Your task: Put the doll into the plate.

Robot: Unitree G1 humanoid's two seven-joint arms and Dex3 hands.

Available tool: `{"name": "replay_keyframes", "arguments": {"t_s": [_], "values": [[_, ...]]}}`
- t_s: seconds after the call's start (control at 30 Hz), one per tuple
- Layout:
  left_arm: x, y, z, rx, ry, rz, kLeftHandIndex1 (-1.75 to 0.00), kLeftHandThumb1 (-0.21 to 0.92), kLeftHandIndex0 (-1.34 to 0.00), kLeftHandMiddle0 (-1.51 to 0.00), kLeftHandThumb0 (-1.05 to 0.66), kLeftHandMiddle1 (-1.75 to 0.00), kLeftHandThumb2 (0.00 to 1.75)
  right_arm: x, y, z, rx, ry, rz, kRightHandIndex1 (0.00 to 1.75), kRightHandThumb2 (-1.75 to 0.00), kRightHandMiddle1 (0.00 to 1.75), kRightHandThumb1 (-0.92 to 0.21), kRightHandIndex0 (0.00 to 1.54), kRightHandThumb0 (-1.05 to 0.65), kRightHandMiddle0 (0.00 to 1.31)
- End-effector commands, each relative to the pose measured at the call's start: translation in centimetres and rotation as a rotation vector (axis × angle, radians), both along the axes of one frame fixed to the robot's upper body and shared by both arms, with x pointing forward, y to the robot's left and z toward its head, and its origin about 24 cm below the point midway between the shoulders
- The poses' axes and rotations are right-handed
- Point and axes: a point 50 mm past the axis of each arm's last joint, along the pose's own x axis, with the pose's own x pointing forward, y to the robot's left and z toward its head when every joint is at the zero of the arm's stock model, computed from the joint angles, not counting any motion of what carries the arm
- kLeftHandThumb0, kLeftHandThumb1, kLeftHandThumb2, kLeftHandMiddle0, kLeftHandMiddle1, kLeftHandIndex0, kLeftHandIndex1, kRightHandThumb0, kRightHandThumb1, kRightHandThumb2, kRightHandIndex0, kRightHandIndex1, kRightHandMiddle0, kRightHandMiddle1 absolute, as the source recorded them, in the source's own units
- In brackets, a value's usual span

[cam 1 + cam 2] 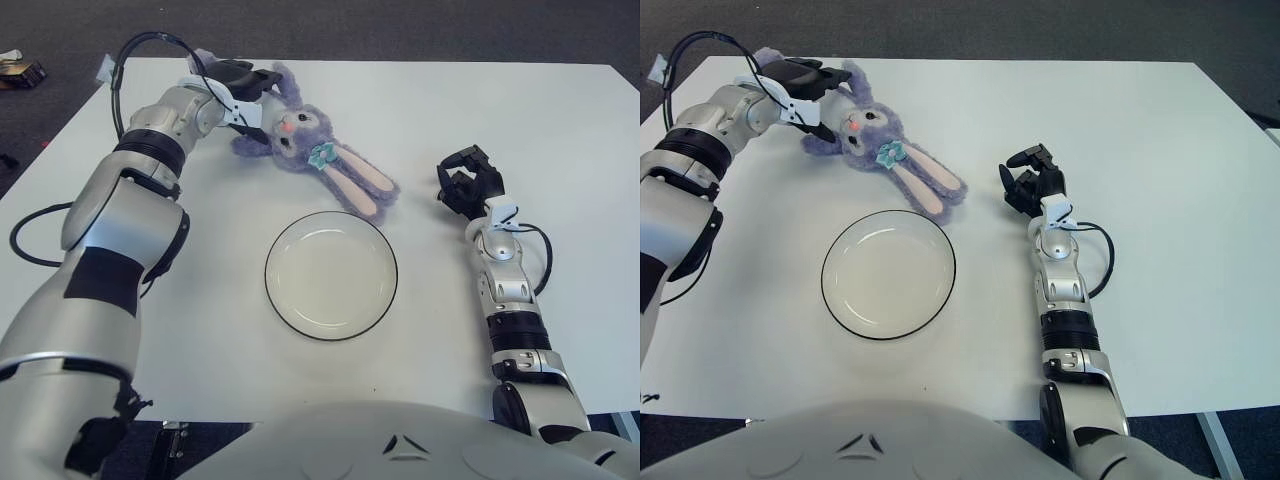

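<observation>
presently, item by item:

counter [560, 130]: white, flat top, carries everything listed below.

doll [318, 152]: purple plush rabbit with a pink nose, a teal flower at the base of its long pink-lined ears. it lies flat on the counter at the far left. body towards the far left corner, the two long ears stretching towards the near right, their tips just beyond the plate's far rim. it is outside the plate.

plate [331, 275]: round, white, thin dark rim. sits on the counter at the centre, nearer the robot than the doll. nothing in it.

left robot hand [243, 82]: black fingers, at the far left of the counter, right against the doll's body and its upper short arm. the fingers reach over the plush there; whether they are clamped on it or only touching cannot be told.

right robot hand [468, 183]: black fingers, shows over the counter to the right of the plate and well apart from the doll's ear tips. fingers curled together, holding nothing.

cable [150, 45]: black loop rising from the left forearm, behind the wrist.
</observation>
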Motion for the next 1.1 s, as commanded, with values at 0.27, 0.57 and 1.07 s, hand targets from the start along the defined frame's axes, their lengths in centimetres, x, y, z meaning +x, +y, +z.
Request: {"name": "replay_keyframes", "arguments": {"t_s": [0.27,0.57,1.07], "values": [[0.2,-0.4,0.2,-0.002,0.017,0.019,0.00,0.81,-0.26,-0.25,-0.70,0.00,0.00,-1.4,-1.0,-3.2,-0.008,0.155,-0.024,1.66,-0.60,1.62,-0.78,0.75,-0.38,0.40],[0.3,-0.8,-0.4,0.002,0.056,0.035,0.00,0.79,-0.25,-0.25,-0.68,0.00,0.00,-1.3,-1.3,-3.1,-0.013,0.153,-0.020,1.67,-0.61,1.62,-0.78,0.75,-0.38,0.40],[0.4,-1.1,-1.0,0.025,0.035,0.066,0.00,0.77,-0.24,-0.22,-0.67,0.00,0.00,-1.6,-1.5,-2.9,-0.023,0.152,-0.010,1.67,-0.61,1.62,-0.77,0.75,-0.38,0.40]]}}
